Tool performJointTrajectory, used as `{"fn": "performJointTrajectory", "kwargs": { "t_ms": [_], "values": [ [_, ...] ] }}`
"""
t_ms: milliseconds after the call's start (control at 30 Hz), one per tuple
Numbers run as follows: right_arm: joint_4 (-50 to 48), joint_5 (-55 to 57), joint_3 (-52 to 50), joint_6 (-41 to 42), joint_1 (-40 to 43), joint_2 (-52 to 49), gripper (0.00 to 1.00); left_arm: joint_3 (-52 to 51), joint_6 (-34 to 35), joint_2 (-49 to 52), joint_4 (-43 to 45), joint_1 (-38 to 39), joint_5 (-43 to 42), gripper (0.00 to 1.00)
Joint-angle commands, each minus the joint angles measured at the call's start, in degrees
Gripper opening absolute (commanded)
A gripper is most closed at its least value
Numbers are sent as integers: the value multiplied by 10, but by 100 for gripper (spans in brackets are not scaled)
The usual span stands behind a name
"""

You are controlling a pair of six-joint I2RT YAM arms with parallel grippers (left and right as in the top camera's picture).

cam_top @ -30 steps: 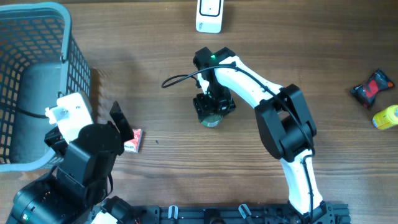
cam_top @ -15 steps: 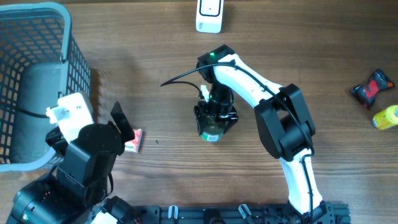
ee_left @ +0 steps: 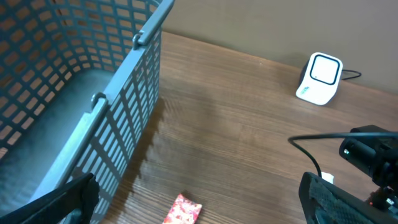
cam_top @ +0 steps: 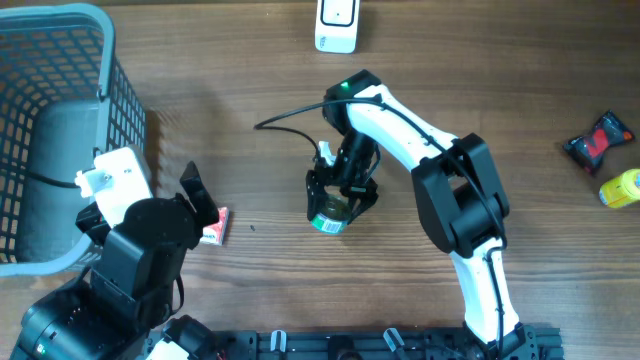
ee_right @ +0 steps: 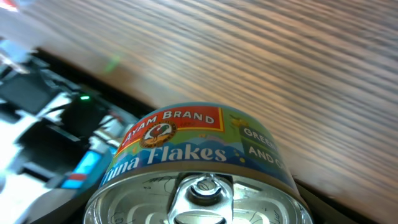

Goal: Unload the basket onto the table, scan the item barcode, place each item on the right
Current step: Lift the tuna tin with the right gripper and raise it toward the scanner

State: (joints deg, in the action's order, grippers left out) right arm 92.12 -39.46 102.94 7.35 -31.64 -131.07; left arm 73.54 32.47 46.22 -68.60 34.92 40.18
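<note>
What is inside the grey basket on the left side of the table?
In the basket only its bare grey floor shows. From overhead the left arm covers its near corner, so that part cannot be checked.

Light: we see it soft, even, bright.
Shadows: faint, right of the basket [cam_top: 125, 110].
Focus: our right wrist view shows the can [ee_right: 199, 155] sharp, the bench [ee_right: 280, 56] streaked.

1. White tubular right arm [cam_top: 400, 125] with bulky black joint housings [cam_top: 458, 200].
2. Small green indicator light [cam_top: 346, 88] on its wrist.
3. Thin black cable [cam_top: 285, 122], looped.
4. Black two-finger right claw [cam_top: 335, 208].
5. Black left arm [cam_top: 150, 235], white rectangular block [cam_top: 112, 180].
</note>
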Motion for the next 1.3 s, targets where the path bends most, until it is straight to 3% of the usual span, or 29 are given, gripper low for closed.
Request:
{"fn": "performJointTrajectory", "kwargs": {
  "t_ms": [0,400,533,933,1267],
  "values": [
    [2,-90,13,-11,15,-6,54,-3,10,0,7,0,-10,100],
    [-8,-101,13,-14,24,-6,55,-3,10,0,7,0,-18,100],
    [-59,-42,13,-12,24,-6,52,-3,10,0,7,0,-18,100],
    [-252,-36,56,-12,25,-6,53,-3,10,0,15,0,-31,100],
    [-467,226,96,-31,26,-6,60,-3,10,14,15,0,-31,100]
  ]
}}
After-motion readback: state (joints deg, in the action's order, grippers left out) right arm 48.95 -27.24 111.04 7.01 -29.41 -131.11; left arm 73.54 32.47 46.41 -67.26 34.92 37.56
